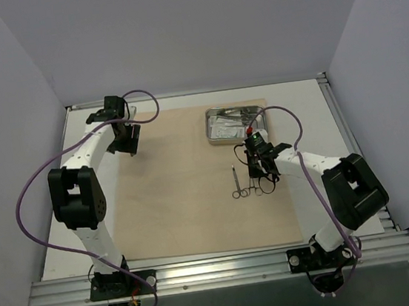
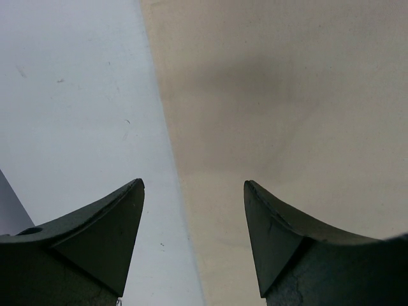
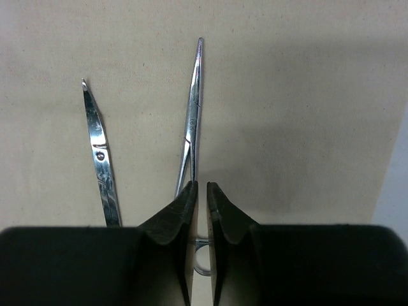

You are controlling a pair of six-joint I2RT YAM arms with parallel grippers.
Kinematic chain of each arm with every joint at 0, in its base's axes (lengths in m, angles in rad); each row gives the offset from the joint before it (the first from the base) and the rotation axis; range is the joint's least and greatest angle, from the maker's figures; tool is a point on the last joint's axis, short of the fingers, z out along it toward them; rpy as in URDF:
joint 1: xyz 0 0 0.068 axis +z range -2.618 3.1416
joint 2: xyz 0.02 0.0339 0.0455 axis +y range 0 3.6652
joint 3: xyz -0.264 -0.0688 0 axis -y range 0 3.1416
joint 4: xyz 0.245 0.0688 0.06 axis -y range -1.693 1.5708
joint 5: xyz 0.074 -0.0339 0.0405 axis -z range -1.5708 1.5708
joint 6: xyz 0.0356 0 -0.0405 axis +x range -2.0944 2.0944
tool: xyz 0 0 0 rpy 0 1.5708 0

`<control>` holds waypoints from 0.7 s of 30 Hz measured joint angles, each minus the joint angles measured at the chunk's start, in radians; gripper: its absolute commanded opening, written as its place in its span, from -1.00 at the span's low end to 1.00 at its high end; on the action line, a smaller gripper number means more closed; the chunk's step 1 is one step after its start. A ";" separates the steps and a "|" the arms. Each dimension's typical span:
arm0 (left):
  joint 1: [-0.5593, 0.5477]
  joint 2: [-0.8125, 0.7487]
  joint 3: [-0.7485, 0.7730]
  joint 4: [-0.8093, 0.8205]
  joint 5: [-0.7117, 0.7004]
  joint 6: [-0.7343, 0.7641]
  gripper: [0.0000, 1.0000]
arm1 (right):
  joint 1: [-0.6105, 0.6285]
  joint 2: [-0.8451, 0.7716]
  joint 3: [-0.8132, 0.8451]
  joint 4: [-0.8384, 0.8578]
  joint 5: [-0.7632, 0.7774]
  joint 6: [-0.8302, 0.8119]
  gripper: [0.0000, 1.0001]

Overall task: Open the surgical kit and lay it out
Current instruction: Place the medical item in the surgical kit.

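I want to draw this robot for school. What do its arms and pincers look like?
The left arm and right arm are white tubes with chunky black joints. A thin purple cable loops along each one. The left pincer and right pincer each have two dark, pointed, wedge-shaped fingers.

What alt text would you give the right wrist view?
The right gripper is slightly open at a slim metal clamp, whose tip points away from the camera over the beige cloth. Curved scissors lie on the cloth to the clamp's left in the picture, apart from it.
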 measured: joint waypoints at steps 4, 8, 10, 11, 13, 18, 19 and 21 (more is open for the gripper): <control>0.000 -0.002 0.000 0.003 0.000 0.000 0.46 | 0.000 0.000 0.001 0.000 -0.006 0.018 -0.67; 0.000 -0.003 -0.007 0.011 0.000 0.000 0.46 | 0.000 0.013 0.007 0.003 -0.014 0.028 -0.57; 0.000 -0.003 -0.010 0.012 0.000 0.000 0.46 | 0.001 0.032 0.011 0.009 -0.018 0.029 -0.57; 0.000 -0.003 -0.011 0.014 0.000 0.000 0.46 | 0.001 0.042 0.013 0.010 -0.019 0.029 -0.56; 0.000 -0.003 -0.011 0.014 0.000 0.000 0.46 | 0.001 0.056 0.018 0.011 -0.023 0.028 -0.57; 0.000 -0.003 -0.020 0.016 0.000 0.000 0.46 | 0.001 0.068 0.039 0.008 -0.022 0.027 -0.66; 0.000 -0.003 -0.021 0.015 0.000 0.000 0.46 | 0.001 0.076 0.044 0.009 -0.022 0.026 -0.70; 0.000 -0.003 -0.021 0.017 0.000 0.000 0.46 | 0.002 0.088 0.051 0.007 -0.018 0.025 -0.75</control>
